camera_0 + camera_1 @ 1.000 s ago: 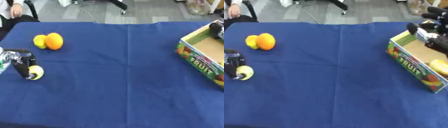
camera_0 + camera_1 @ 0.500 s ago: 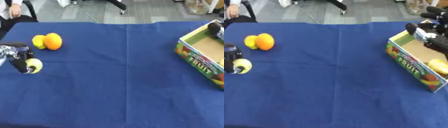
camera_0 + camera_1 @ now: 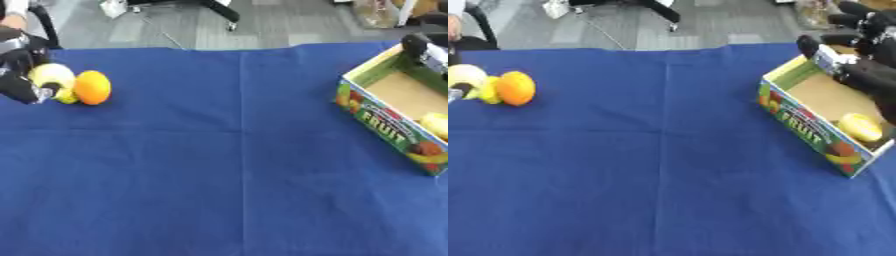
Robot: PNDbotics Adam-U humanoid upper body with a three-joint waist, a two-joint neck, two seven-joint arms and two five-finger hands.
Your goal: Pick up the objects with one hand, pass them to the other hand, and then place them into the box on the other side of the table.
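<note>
My left hand [image 3: 19, 62] is at the far left of the blue table, shut on a round yellow fruit [image 3: 51, 74] held well above the cloth. Right beside it lie an orange [image 3: 92, 87] and a smaller yellow-green fruit [image 3: 66, 96], partly hidden behind the held one. The fruit-printed cardboard box [image 3: 798, 117] stands at the right edge with a yellow fruit [image 3: 859, 126] inside. My right hand [image 3: 868, 70], black, hovers open over the box's far end, holding nothing.
The blue cloth [image 3: 227, 165] covers the whole table between the fruit and the box. Beyond the far edge are grey floor and a chair base [image 3: 210, 7]. The box's near corner stops short of the right table edge.
My left hand has carried the yellow fruit away from me, up to the orange. The right hand has stayed over the box.
</note>
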